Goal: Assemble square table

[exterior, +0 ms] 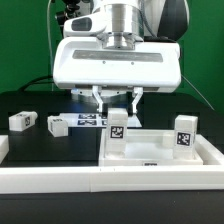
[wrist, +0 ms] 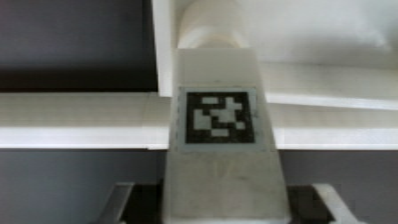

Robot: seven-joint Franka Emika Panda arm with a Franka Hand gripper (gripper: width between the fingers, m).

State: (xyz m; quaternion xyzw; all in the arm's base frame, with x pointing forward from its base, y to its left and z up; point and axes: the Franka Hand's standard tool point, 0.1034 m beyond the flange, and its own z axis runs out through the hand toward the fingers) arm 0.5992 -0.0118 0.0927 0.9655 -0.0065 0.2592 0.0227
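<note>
The square table top (exterior: 160,152) is a white tray with a raised rim, lying at the exterior view's right. My gripper (exterior: 118,108) is right above its near-left part, shut on a white tagged leg (exterior: 118,130) that it holds upright with the foot down on the tray. In the wrist view the leg (wrist: 217,110) fills the space between my fingers (wrist: 128,198) and points at the top's rim (wrist: 89,135); my gripper (wrist: 217,208) is at its near end. A second leg (exterior: 184,135) stands upright at the tray's right. Two loose legs (exterior: 22,121) (exterior: 57,125) lie on the black table at the left.
The marker board (exterior: 88,121) lies flat on the black table behind the gripper. A long white rail (exterior: 50,180) edges the table's front, with another piece (exterior: 3,148) at the left edge. A green wall is behind.
</note>
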